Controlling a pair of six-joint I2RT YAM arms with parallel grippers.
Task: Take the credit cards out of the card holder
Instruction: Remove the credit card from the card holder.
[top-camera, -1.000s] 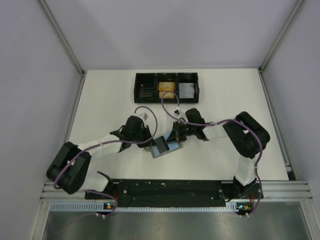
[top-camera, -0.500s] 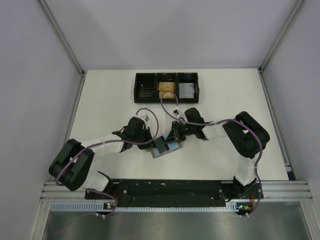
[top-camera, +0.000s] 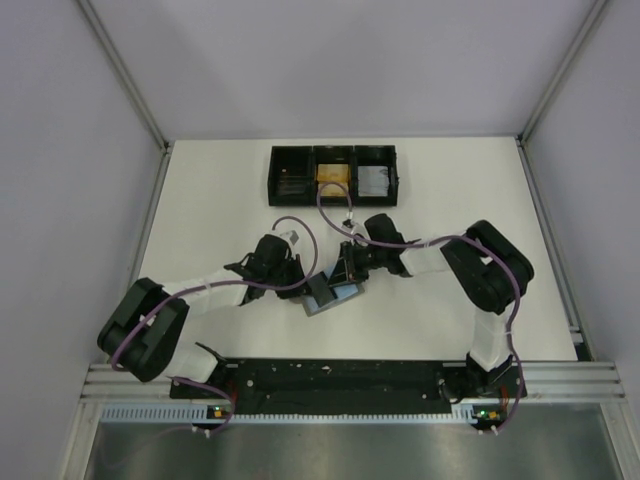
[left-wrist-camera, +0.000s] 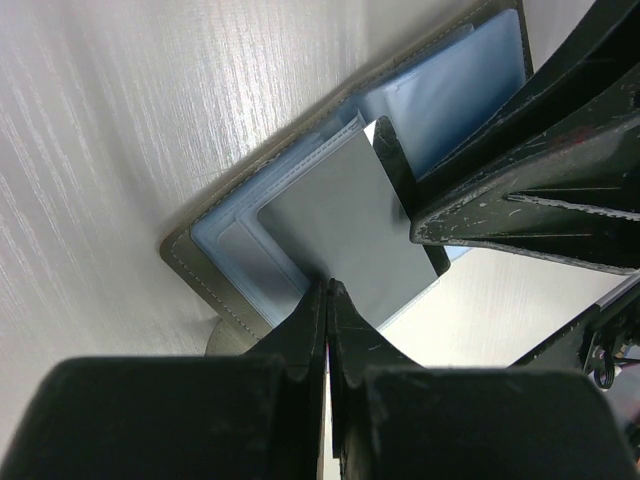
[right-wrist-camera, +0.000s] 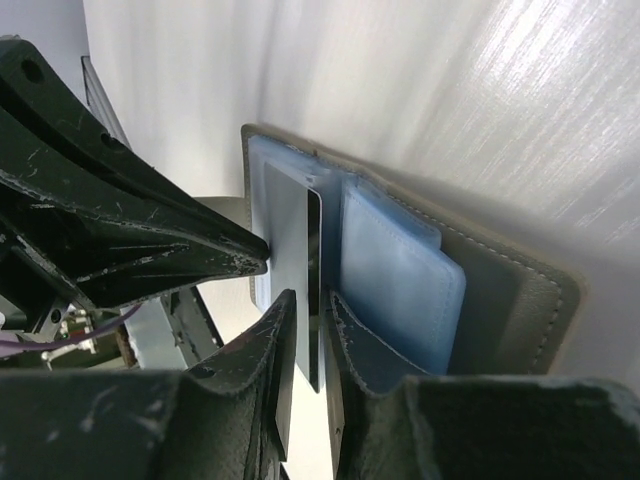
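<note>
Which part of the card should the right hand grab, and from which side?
Grip the card by its free edge, opposite the left hand, which is shut on the other edge. That free edge looks raised off the holder, so the right hand can come in edge-on from its own side, one finger on each face, as it stands now.

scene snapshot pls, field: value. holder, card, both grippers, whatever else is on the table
card holder: lying open on the table, blue pockets facing up
card: grey, over the open holder, its free edge raised off it
left gripper: shut on the card's edge
right gripper: jaws slightly apart, one finger on each side of the card
tray: black, three compartments, at the far side of the table, away from both arms
</note>
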